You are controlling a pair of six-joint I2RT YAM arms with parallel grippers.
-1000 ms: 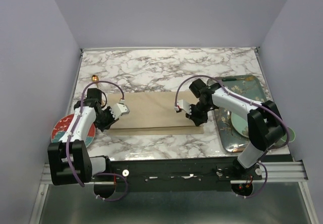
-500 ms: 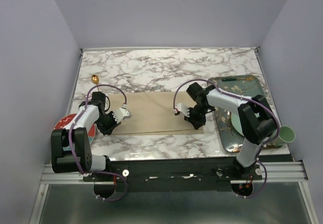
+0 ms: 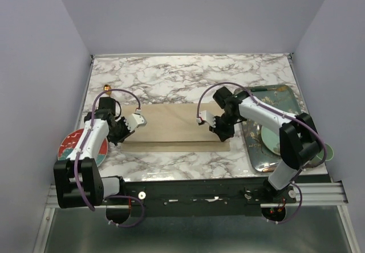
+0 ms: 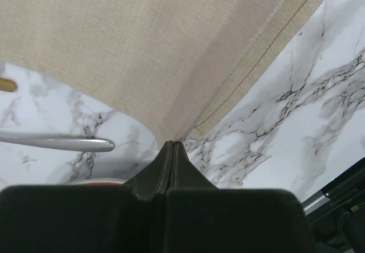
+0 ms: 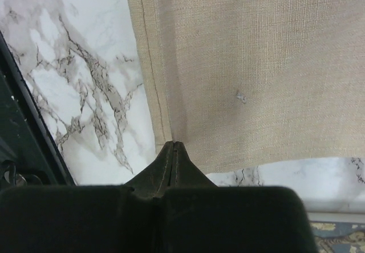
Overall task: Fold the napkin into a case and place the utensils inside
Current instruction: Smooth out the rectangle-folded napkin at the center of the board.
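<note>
The beige napkin (image 3: 171, 125) lies flat across the middle of the marble table, with a narrow lower strip showing along its near edge. My left gripper (image 3: 120, 138) is shut on its near left corner (image 4: 171, 133). My right gripper (image 3: 222, 134) is shut on its near right corner (image 5: 174, 136). Both hold the cloth low over the table. A gold spoon (image 3: 106, 88) lies at the far left, beyond the left arm. A shiny metal handle (image 4: 57, 143) lies by the left corner; I cannot tell which utensil it is.
A red and teal plate (image 3: 71, 145) sits at the left table edge under the left arm. A patterned tray (image 3: 285, 102) at the right holds a pale green plate (image 3: 268, 139). A green cup (image 3: 325, 150) stands at the right edge.
Half a second ago both grippers were in about the same place. They are still shut on the napkin's corners.
</note>
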